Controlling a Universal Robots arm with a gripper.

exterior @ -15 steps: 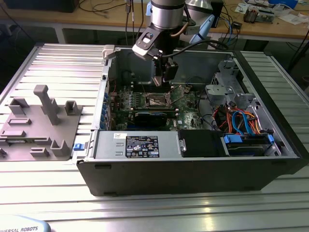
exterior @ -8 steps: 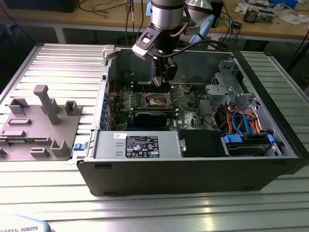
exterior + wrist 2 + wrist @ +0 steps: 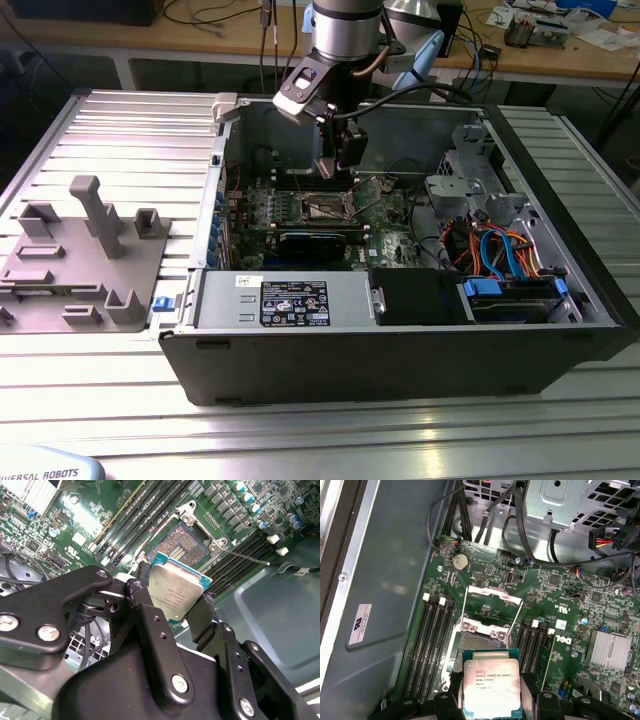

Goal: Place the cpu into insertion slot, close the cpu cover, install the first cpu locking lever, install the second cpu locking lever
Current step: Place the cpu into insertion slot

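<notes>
Chip in hand, not yet seated: the small flat square cpu (image 3: pixel 177 592) with its dull silver-grey metal top sits clamped edge to edge between the fingers of the black gripper (image 3: pixel 172 601), which is closed on it and holds it tilted in the second wrist view. In the first wrist view the cpu (image 3: pixel 491 687) hangs in the gripper (image 3: pixel 492 704) with the small square insertion slot (image 3: pixel 481 645), dark-centred and silver-rimmed, just ahead of and below the fingertips. The slot looks empty, so I judge the first step as underway, not finished. Beyond the slot from the gripper, the thin silvery cpu cover (image 3: pixel 496 593) stands raised, its cut-out middle showing the green circuit board (image 3: pixel 555 610). A thin wire locking lever (image 3: pixel 245 558) lies swung out from the socket, unlatched. Cover and both lever steps appear undone. In the exterior view the gripper (image 3: pixel 340 150) reaches down into the open black-and-grey computer case (image 3: pixel 400 350) on the ribbed metal desk (image 3: pixel 300 430).
</notes>
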